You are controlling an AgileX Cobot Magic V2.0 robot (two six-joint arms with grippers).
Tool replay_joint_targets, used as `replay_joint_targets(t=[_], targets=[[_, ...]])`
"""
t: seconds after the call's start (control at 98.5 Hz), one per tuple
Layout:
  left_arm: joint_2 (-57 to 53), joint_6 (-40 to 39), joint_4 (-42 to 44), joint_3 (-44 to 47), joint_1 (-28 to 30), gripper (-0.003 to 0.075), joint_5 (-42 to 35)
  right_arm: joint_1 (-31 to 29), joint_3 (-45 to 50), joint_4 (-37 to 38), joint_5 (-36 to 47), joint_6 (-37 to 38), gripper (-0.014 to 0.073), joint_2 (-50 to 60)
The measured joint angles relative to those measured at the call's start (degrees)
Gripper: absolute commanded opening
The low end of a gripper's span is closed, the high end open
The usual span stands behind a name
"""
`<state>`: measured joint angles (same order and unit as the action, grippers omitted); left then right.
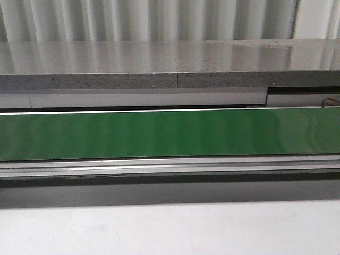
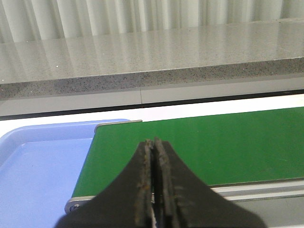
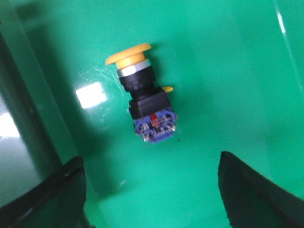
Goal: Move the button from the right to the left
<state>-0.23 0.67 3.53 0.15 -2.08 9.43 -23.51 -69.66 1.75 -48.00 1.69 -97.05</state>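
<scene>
The button (image 3: 142, 95) has a yellow mushroom cap, a black body and a blue terminal base. It lies on its side on the floor of a green bin (image 3: 228, 57) in the right wrist view. My right gripper (image 3: 152, 190) is open and empty above the bin, its fingers wide apart with the button beyond them. My left gripper (image 2: 153, 145) is shut and empty, held over the end of the green conveyor belt (image 2: 213, 142). Neither gripper nor the button shows in the front view.
A blue tray (image 2: 38, 166) lies beside the belt's end in the left wrist view. The green belt (image 1: 170, 133) runs across the front view, with a grey stone ledge (image 1: 170, 66) behind it and a white table (image 1: 170, 228) in front.
</scene>
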Motion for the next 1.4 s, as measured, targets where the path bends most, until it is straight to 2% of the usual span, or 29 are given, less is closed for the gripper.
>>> replay_joint_targets(t=[0.426, 0.497, 0.67, 0.741, 1.086, 1.259, 1.401], targets=[[0.0, 0.0, 0.0, 0.0, 0.0, -0.002, 0.0, 0.0, -1.6, 1.5, 3.7, 0.0, 0.0563, -12.1], [0.0, 0.0, 0.0, 0.0, 0.0, -0.002, 0.0, 0.0, -1.6, 1.9, 4.3, 0.0, 0.05, -13.1], [0.0, 0.0, 0.0, 0.0, 0.0, -0.002, 0.0, 0.0, -1.6, 2.2, 4.7, 0.0, 0.0199, -14.3], [0.0, 0.0, 0.0, 0.0, 0.0, -0.002, 0.0, 0.0, -1.7, 2.2, 5.0, 0.0, 0.0146, -14.3], [0.0, 0.0, 0.0, 0.0, 0.0, -0.002, 0.0, 0.9, -1.7, 2.3, 3.5, 0.1, 0.0145, -6.1], [0.0, 0.0, 0.0, 0.0, 0.0, -0.002, 0.0, 5.1, -1.7, 1.7, -0.5, 0.1, 0.0145, 1.4], [0.0, 0.0, 0.0, 0.0, 0.0, -0.002, 0.0, 9.7, -1.7, -1.7, -4.4, 0.1, 0.0145, 5.7]])
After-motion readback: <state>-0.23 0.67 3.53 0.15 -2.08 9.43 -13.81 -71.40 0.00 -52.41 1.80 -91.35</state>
